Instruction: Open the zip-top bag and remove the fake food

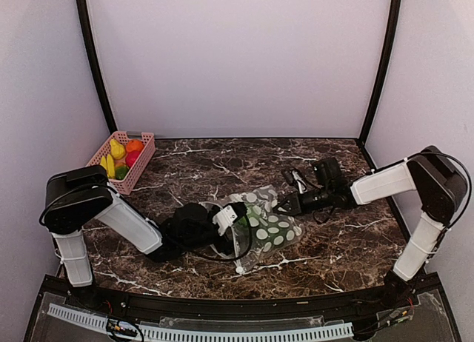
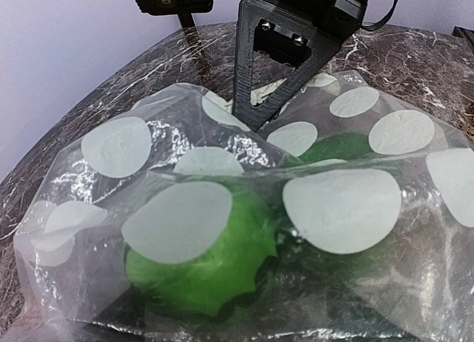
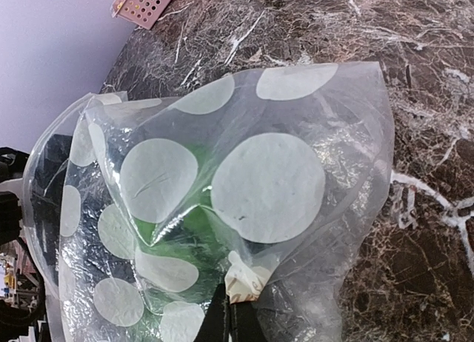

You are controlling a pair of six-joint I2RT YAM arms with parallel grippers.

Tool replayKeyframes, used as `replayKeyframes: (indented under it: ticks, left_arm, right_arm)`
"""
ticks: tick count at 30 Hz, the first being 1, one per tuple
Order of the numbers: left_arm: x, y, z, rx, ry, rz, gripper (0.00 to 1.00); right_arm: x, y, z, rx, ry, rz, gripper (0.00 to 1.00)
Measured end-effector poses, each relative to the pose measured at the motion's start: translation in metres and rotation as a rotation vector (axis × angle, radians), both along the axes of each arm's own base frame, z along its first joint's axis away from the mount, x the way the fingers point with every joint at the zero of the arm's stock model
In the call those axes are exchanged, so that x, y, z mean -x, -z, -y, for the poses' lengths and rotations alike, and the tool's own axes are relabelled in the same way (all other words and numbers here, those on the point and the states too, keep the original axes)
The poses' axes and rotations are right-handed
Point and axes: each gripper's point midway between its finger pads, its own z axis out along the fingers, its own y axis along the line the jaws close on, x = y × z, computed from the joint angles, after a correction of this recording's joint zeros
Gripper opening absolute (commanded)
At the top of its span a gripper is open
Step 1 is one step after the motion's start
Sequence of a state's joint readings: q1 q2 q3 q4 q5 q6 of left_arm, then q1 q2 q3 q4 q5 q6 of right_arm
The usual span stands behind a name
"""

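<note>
Top external view: the zip-top bag (image 1: 263, 223) lies on the desk (image 1: 341, 246) between both arms. The right gripper (image 1: 282, 206) pinches its right edge. The left gripper (image 1: 231, 222) meets its left edge, open. Green fake food (image 2: 196, 264) sits inside.

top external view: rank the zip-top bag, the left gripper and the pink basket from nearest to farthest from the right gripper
1. zip-top bag, in the centre, its edge right at the right gripper.
2. left gripper, at the bag's other, left end.
3. pink basket, off in the far-left back corner.
</note>
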State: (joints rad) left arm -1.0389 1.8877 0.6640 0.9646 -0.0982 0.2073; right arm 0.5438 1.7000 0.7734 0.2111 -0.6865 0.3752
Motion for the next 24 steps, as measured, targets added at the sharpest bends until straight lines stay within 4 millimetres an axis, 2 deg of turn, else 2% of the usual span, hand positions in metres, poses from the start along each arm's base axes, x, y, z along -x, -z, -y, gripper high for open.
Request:
replayKeyframes:
  ticks: [7, 15, 24]
  left_arm:
    - [-0.018, -0.005, 0.002, 0.016, -0.013, 0.011, 0.87]
    - [-0.03, 0.009, 0.002, -0.003, -0.01, -0.007, 0.86]
    - [-0.042, 0.011, 0.01, -0.011, 0.019, -0.011, 0.84]
  right_arm:
    - [-0.012, 0.006, -0.005, 0.027, -0.012, 0.014, 0.0]
    - [-0.026, 0.013, -0.02, 0.044, -0.047, 0.022, 0.0]
    - [-0.024, 0.031, -0.036, 0.065, -0.107, 0.002, 0.0]
